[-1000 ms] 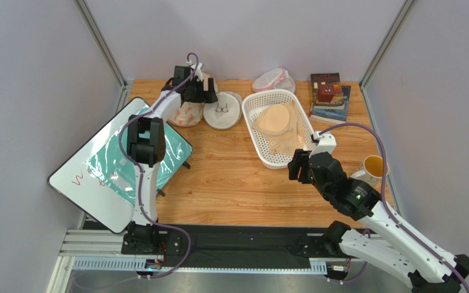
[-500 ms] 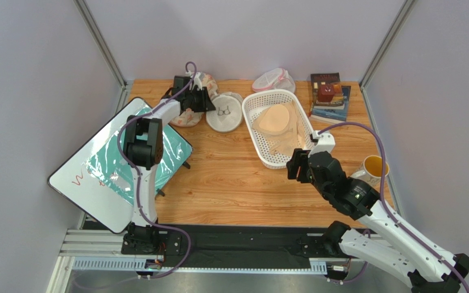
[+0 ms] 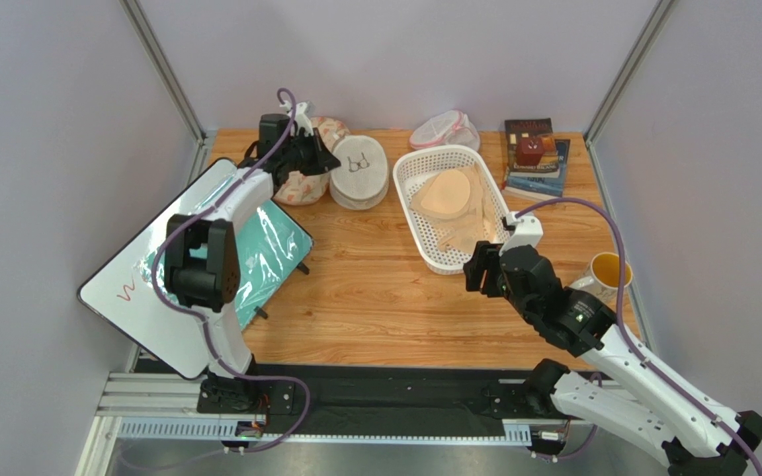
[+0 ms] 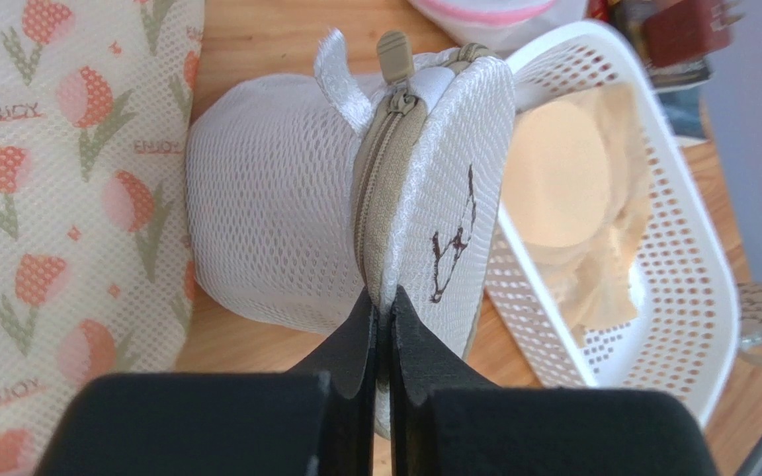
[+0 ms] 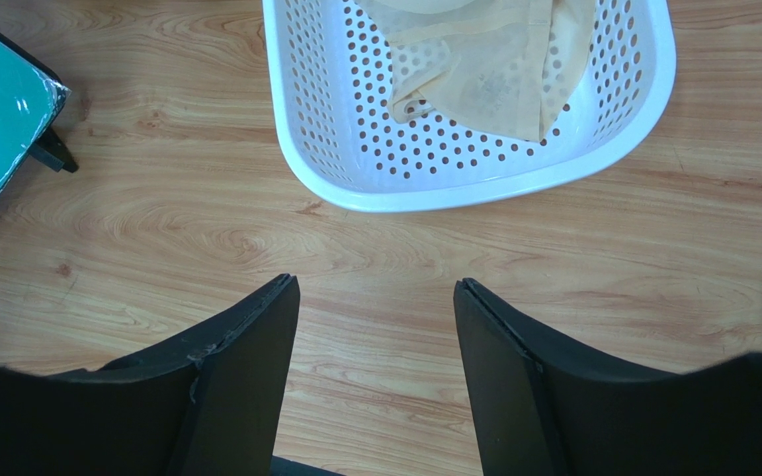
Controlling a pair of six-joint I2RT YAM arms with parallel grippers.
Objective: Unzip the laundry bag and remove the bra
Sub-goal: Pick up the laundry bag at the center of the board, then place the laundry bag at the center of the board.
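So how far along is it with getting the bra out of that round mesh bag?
Barely started. Done: the left gripper is shut on the laundry bag, at the seam beside the zip. In hand: that pinch. Left: the zip looks fully closed, no bra shows, and the right gripper hangs open above the table near the basket.

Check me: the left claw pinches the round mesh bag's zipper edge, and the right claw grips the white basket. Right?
Half right. The left gripper does pinch the laundry bag at its zipper edge. But the right wrist view shows the right gripper open over the table, short of the white basket, holding nothing.
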